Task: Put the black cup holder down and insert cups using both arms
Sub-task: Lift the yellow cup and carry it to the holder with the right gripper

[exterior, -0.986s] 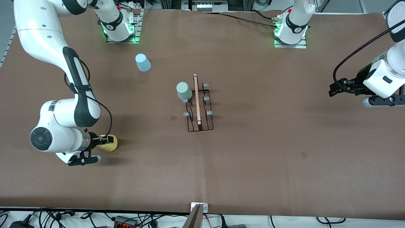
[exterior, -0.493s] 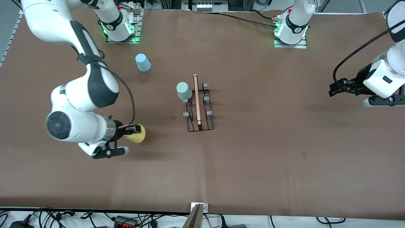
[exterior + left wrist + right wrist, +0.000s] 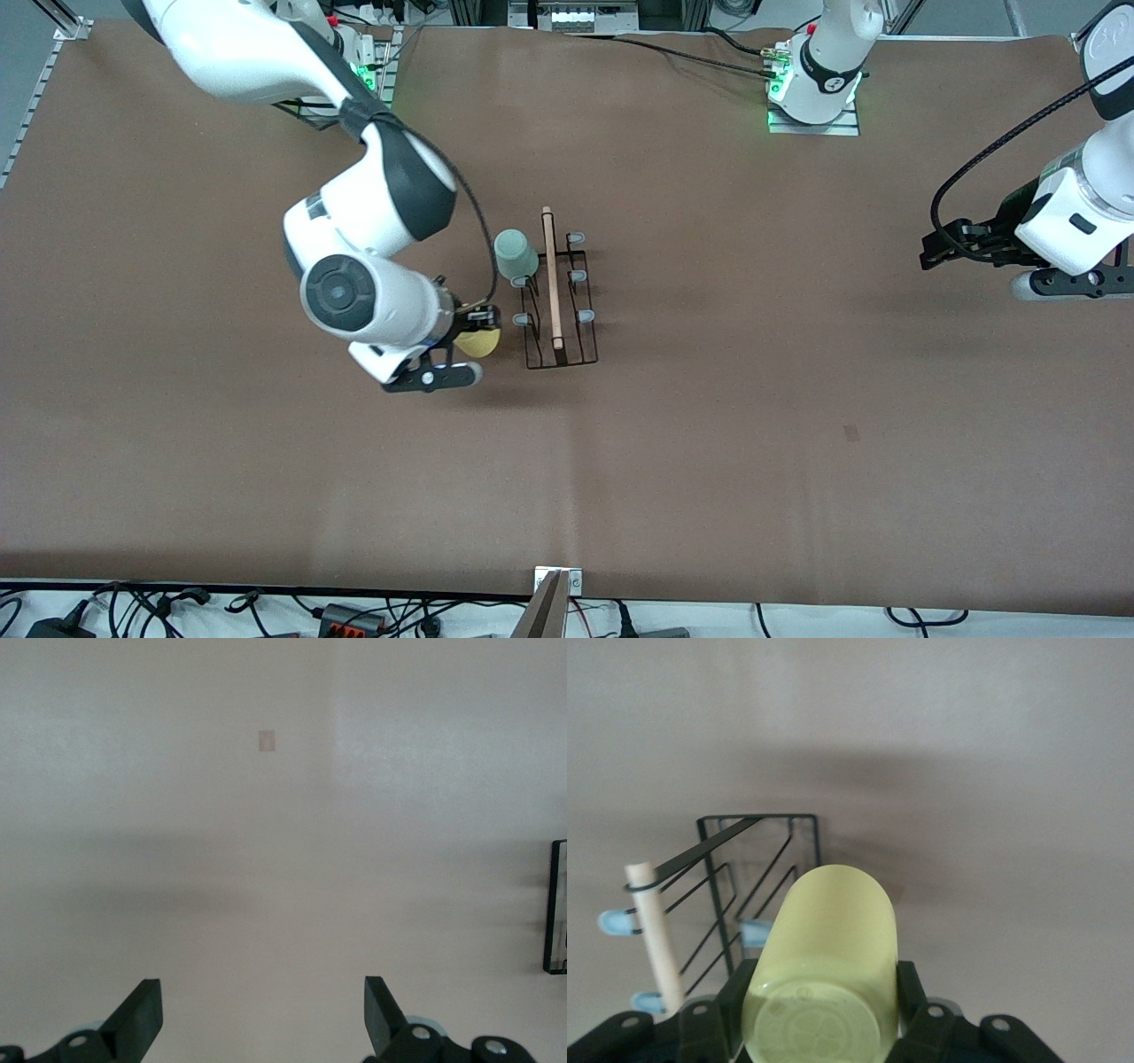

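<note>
We see the right gripper (image 3: pixel 472 330) clamped on the yellow cup (image 3: pixel 479 343), up in the air just beside the rack (image 3: pixel 556 301), on the side toward the right arm's end of the bench (image 3: pixel 709 425). In the right wrist view the yellow cup (image 3: pixel 824 966) is held upside down between the fingers (image 3: pixel 908 988), its base toward the camera and its long axis pointing down toward the bench.

The rack stands in the middle of the bench. Its long axis runs from the robots' bases down toward the front camera, and the wooden rod (image 3: pixel 551 276) on top lies along that same line. We count pale pegs (image 3: pixel 585 315) along both sides of the rod.

The green cup (image 3: pixel 514 253) sits upside down on the peg farthest from the front camera, on the side toward the right arm's end, and it leans away from the rod.

We find the left gripper (image 3: pixel 941 248) well away from all this, over bare bench at the left arm's end, where that arm waits. Its fingers (image 3: pixel 140 1017) stand wide apart with nothing between them, and the wrist view shows only plain bench surface under them, with a small brownish mark (image 3: pixel 267 741) farther out and a sliver of something dark-framed (image 3: pixel 556 904) at the edge of the view, too little of it for us to tell what it is.
</note>
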Tool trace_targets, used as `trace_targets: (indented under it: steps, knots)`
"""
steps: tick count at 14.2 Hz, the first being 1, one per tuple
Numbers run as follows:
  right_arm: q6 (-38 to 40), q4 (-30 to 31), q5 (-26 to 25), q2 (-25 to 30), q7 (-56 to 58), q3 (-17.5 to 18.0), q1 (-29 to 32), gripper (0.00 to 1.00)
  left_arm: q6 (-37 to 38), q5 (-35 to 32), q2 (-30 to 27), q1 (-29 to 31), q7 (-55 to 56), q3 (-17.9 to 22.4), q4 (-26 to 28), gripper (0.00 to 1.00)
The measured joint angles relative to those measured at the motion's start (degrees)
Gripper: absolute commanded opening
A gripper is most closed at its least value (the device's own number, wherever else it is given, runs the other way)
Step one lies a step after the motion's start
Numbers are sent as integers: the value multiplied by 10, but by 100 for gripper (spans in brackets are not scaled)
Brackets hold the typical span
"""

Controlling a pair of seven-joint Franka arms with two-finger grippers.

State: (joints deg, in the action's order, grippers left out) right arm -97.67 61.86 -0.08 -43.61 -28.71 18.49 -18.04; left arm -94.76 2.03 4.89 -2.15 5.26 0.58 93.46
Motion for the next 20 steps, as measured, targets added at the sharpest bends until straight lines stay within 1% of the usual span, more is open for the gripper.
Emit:
trace_targets:
  steps: [3, 7, 9, 13, 20]
  knots:
    - [-14, 0, -2, 0, -51, 0, -28, 23, 0, 0, 0, 0, 0, 0, 0, 100]
    - [-38, 0, -13, -2, -85, -1, -49, 24, 0, 0, 0, 0, -1, 0, 0, 100]
    - [-43, 2, -15, -7, -87, -1, -52, 24, 0, 0, 0, 0, -1, 0, 0, 100]
    - [-47, 4, -35, -21, -88, -3, -55, 24, 1, 0, 0, 0, -1, 0, 0, 100]
    - [-62, 6, -35, -44, -89, -4, -55, 25, 1, 0, 0, 0, -1, 0, 0, 100]
